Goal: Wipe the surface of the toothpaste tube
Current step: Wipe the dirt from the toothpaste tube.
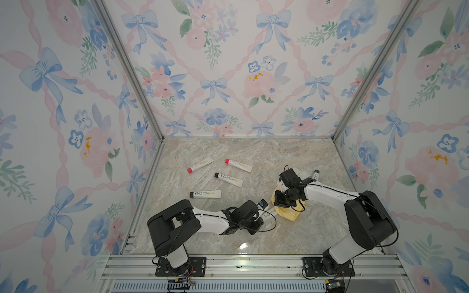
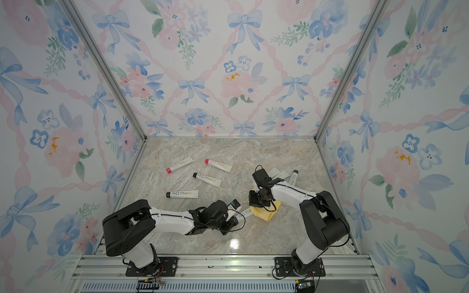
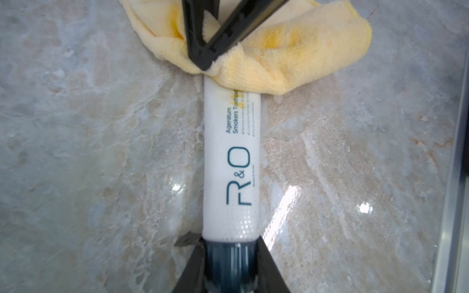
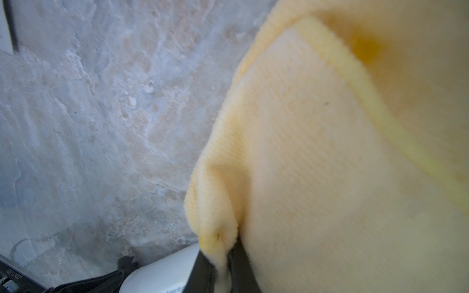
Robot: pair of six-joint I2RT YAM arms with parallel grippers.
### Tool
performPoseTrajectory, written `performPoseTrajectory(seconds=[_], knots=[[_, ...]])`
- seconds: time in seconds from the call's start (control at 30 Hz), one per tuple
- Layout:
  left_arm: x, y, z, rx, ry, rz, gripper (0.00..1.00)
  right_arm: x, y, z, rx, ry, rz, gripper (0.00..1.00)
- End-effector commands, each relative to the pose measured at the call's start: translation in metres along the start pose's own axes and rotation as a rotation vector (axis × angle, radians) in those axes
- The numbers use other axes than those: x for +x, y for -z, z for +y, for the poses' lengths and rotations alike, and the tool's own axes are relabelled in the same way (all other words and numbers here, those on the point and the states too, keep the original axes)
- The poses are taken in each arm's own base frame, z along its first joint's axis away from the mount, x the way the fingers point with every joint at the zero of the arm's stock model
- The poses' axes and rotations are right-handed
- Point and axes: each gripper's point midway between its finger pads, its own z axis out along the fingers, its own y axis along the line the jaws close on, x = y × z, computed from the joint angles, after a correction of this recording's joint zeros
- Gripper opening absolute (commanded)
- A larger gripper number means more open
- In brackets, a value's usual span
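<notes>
A white toothpaste tube with teal "R&O" lettering lies on the marble floor, near the front centre in both top views. My left gripper is shut on its dark teal cap. A yellow cloth covers the tube's far end. My right gripper is shut on a fold of the cloth and presses down onto the tube's end. In the left wrist view the right gripper's black fingers show above the cloth. The tube's tail is hidden under the cloth.
Two red-capped tubes and two black-capped tubes lie further back on the marble floor. Another tube sits behind the right arm. Floral walls close in the left, right and back.
</notes>
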Motion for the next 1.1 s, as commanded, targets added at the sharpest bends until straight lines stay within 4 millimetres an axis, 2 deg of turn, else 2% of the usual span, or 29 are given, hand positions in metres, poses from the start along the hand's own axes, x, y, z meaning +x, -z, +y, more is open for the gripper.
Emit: performPoseTrajectory(seconds=[0.0,0.13,0.3,0.37,0.5,0.63,0.87,0.97,1.07], knots=[[0.026,-0.005,0.005,-0.02,0.006,0.086,0.22,0.038,-0.003,-0.009,0.055,-0.004,0.084,0.12],[0.026,-0.005,0.005,-0.022,0.002,0.086,0.22,0.057,-0.001,0.005,-0.019,-0.022,0.097,0.12],[0.023,-0.005,0.005,-0.023,0.0,0.08,0.22,0.07,0.0,0.007,-0.052,-0.054,0.109,0.12],[0.024,-0.004,0.006,-0.024,0.002,0.082,0.22,0.071,-0.002,0.0,-0.032,-0.054,0.105,0.12],[0.022,-0.002,0.006,-0.03,0.0,0.073,0.23,0.069,-0.007,-0.027,0.052,-0.092,0.114,0.12],[0.022,0.002,0.007,-0.035,0.001,0.066,0.23,0.061,-0.003,-0.056,0.135,-0.107,0.077,0.12],[0.023,0.0,0.007,-0.033,0.0,0.071,0.23,0.054,0.001,-0.077,0.158,-0.144,0.064,0.12],[0.024,-0.002,0.007,-0.032,0.001,0.077,0.23,0.056,-0.002,-0.071,0.142,-0.135,0.076,0.12],[0.023,-0.003,0.006,-0.03,-0.001,0.079,0.23,0.062,-0.003,-0.051,0.093,-0.108,0.096,0.12]])
